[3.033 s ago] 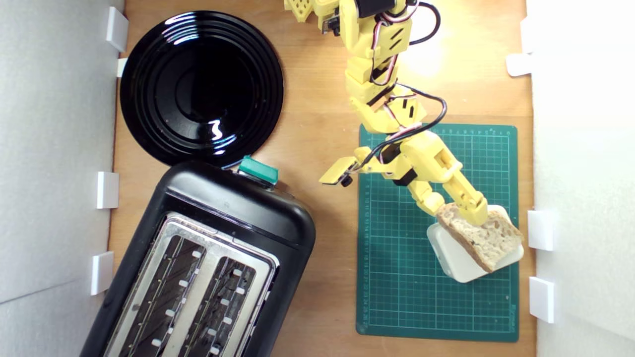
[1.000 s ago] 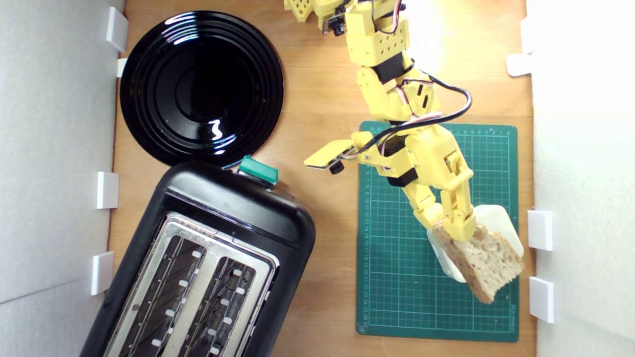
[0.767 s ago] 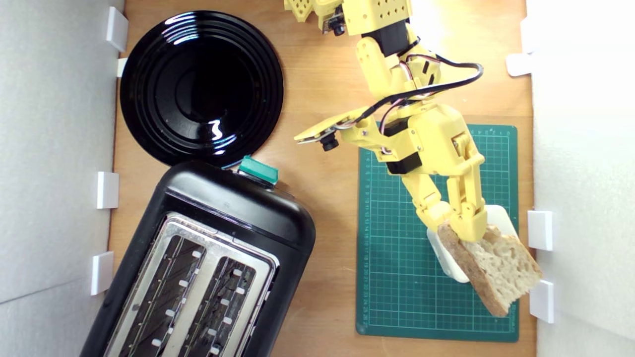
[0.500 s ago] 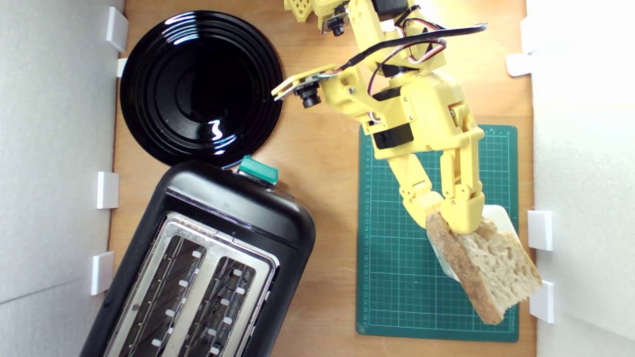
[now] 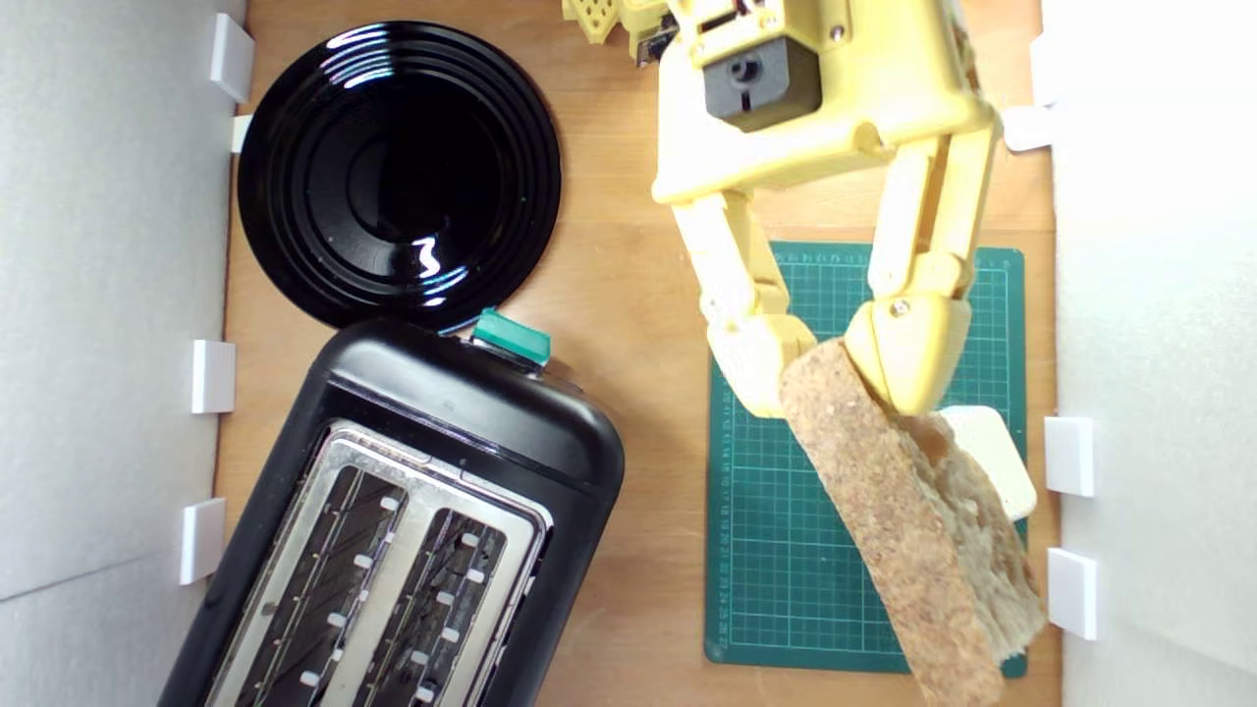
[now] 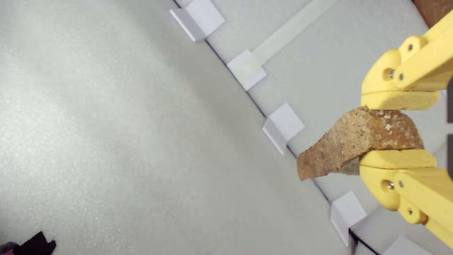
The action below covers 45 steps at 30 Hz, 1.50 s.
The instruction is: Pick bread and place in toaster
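Seen from overhead, a yellow robot gripper (image 5: 835, 378) is holding a half-slice of rustic bread (image 5: 903, 520) high above the green cutting mat (image 5: 776, 550), close to the camera, so both are looking large. The two jaws are closing on one end of the bread, pressing it from either side, and the brown crust is facing upward while the slice is hanging away from the fingers toward the exterior view's lower right. Part of a cream rounded box (image 5: 997, 462) is showing beneath the bread on the mat. The black two-slot toaster (image 5: 393, 520) is sitting well apart at the exterior view's lower left, its slots empty and its teal-green lever (image 5: 511, 337) at the upper end. A glossy black round plate (image 5: 398, 172) is lying just beyond it. In the wrist view, the bread (image 6: 354, 141) is sitting pinched between the yellow fingers (image 6: 398, 99) against pale foam walls.
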Each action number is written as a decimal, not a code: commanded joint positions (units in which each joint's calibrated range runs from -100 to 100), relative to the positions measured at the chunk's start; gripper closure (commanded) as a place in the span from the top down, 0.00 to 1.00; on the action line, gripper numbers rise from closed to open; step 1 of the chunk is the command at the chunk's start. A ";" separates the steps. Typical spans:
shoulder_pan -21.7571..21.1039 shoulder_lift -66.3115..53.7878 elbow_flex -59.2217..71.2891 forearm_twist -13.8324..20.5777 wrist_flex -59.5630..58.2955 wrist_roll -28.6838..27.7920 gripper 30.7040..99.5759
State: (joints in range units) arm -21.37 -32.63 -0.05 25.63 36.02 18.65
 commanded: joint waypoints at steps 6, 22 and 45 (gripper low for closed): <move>7.67 -2.56 -18.34 -3.78 18.25 13.23 0.36; 26.93 -1.81 -20.61 -7.50 22.86 27.15 0.36; 31.77 10.59 -27.60 -6.87 22.60 29.97 0.36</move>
State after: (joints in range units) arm 9.57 -22.22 -24.09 18.08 58.98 48.46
